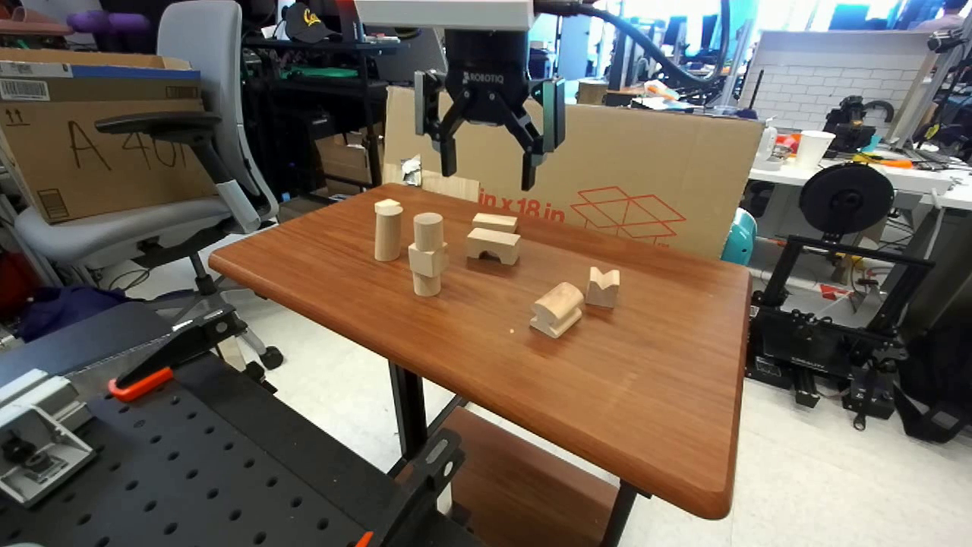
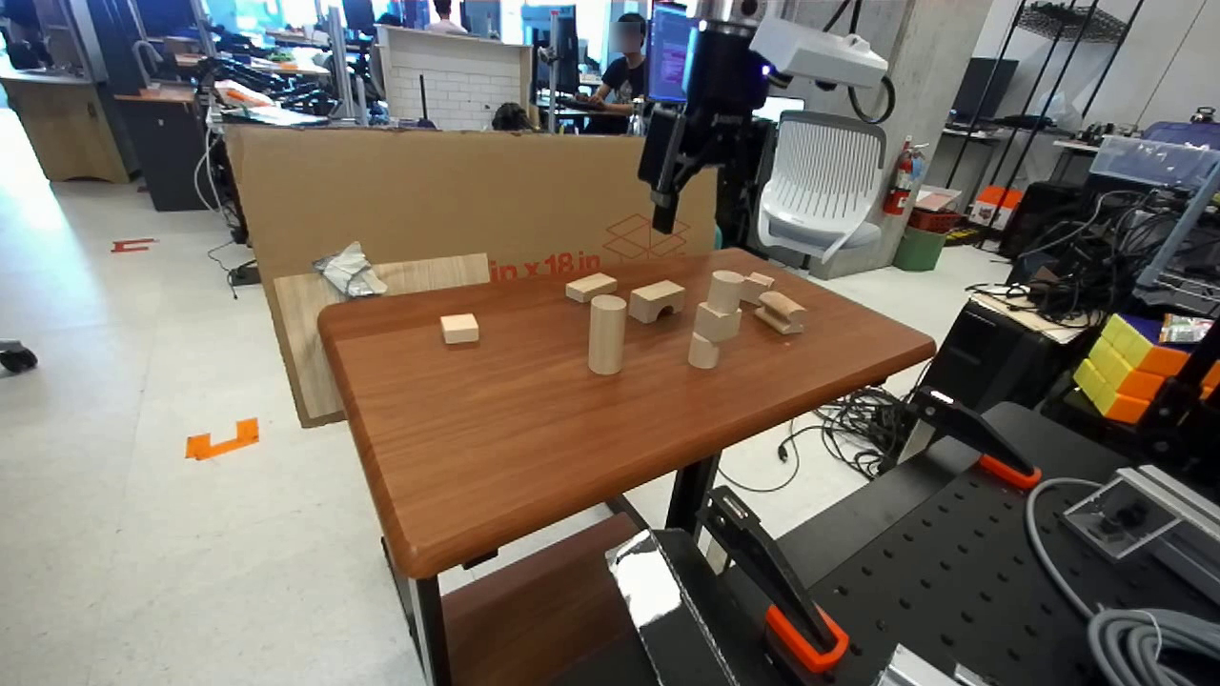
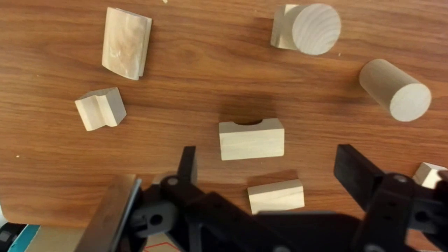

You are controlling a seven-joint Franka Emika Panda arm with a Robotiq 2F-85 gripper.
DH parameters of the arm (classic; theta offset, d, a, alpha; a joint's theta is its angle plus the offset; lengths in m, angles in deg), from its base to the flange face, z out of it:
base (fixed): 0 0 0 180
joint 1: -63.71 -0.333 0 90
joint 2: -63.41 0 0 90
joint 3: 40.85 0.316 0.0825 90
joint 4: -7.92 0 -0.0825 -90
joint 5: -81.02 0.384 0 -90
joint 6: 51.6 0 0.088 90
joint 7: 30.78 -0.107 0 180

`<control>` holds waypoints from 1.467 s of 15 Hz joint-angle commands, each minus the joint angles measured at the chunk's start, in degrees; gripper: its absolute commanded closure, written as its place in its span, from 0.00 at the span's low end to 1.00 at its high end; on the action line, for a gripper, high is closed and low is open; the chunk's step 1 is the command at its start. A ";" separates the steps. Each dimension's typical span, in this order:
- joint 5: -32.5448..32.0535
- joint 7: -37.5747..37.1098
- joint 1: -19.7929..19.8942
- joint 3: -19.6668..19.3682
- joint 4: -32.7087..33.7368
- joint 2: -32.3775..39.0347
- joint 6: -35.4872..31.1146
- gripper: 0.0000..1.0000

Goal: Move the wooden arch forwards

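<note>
The wooden arch (image 1: 493, 241) is a squat pale block standing on the brown table (image 1: 645, 365), its notch facing down. It also shows in an exterior view (image 2: 658, 299) and in the wrist view (image 3: 252, 144), where its top and notched side face the camera. My gripper (image 1: 488, 176) is open and empty, high above the table. In the wrist view the open fingers (image 3: 266, 150) stand wide apart, one on each side of the arch's line, with the arch between and slightly ahead of the tips. The gripper touches nothing.
A long pale bar block (image 3: 276, 196) lies close behind the arch. A stack (image 1: 427, 260), an upright cylinder (image 2: 607, 333), a V-notched block (image 1: 603, 290), a curved block (image 1: 558, 308) and a small block (image 2: 459, 329) stand around. A cardboard sheet (image 1: 645, 167) rises behind the table.
</note>
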 commanded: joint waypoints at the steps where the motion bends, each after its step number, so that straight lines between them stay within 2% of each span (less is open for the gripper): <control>1: -4.52 -3.29 -0.82 -0.23 3.56 4.34 -0.32 0.00; 6: -8.23 -5.88 -1.83 -0.45 6.35 8.14 0.57 0.00; 18: -8.32 -7.19 -2.13 -0.97 13.11 15.57 4.43 0.00; 19: -8.17 -7.11 -2.05 -0.84 13.69 16.05 5.18 0.17; 20: -8.14 -7.00 -2.01 -0.77 14.28 16.42 6.06 0.28; 22: -8.33 -7.22 -2.18 -0.88 15.21 16.81 7.19 0.42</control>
